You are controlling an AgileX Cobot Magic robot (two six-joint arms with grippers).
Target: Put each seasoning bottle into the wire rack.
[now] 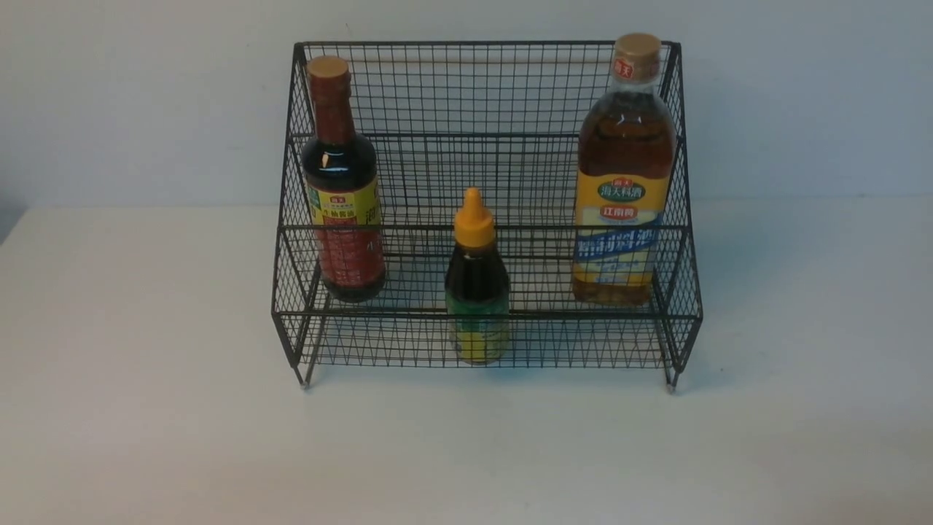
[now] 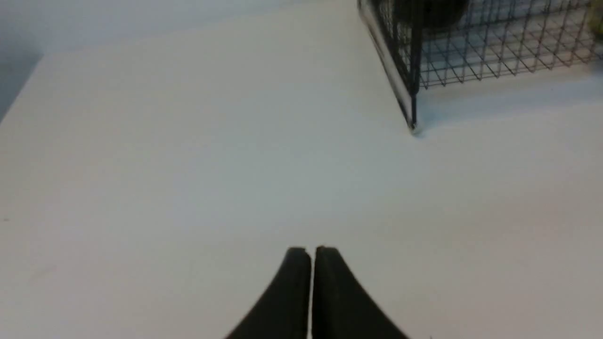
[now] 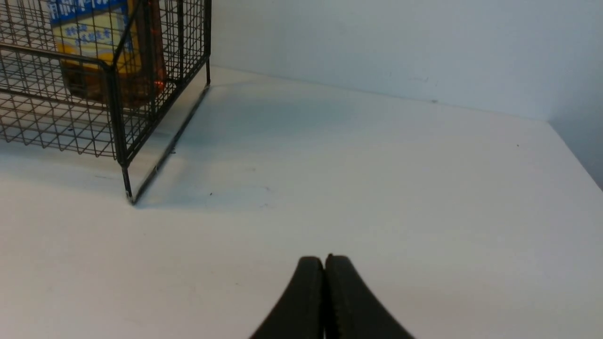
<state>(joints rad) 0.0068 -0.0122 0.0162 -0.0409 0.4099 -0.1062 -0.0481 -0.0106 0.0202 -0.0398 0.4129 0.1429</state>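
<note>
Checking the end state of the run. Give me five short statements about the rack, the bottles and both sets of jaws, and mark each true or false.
1. All three bottles stand inside the wire rack. True.
2. The small orange-capped bottle sits on the upper tier. False: it stands on the lower front tier, in the middle.
3. The tall amber bottle is at the rack's right end. True.
4. The dark red-labelled bottle lies on its side. False: it stands upright at the left end.
5. The left gripper holds a bottle. False: its jaws are shut on nothing above the table, as are those of the right gripper.
</note>
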